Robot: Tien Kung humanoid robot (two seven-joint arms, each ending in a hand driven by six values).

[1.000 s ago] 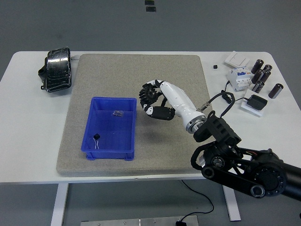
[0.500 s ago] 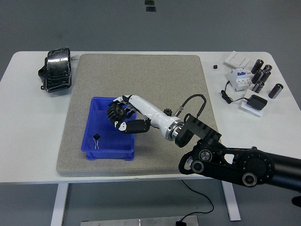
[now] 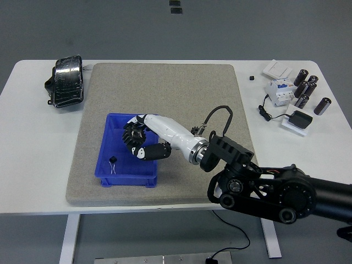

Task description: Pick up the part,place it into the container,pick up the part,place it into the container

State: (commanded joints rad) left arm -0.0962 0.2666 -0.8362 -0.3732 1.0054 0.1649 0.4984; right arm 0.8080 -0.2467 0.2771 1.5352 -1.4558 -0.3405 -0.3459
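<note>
One hand of mine is at work: my right hand reaches in over the blue container, palm down inside its right half. Its fingers are curled, but whether they hold anything I cannot tell from above. A small black part with thin wire legs lies on the container's floor, just left of my hand and a little nearer the container's front wall, not touching the fingers.

The container sits on a grey felt mat that covers the middle of the white table. Beyond the container's far left corner, off the mat, lies a black wrapped bundle. Well to the container's right stand dark cylinders, a white breaker unit and a black adapter with its cord. Grey floor surrounds the table.
</note>
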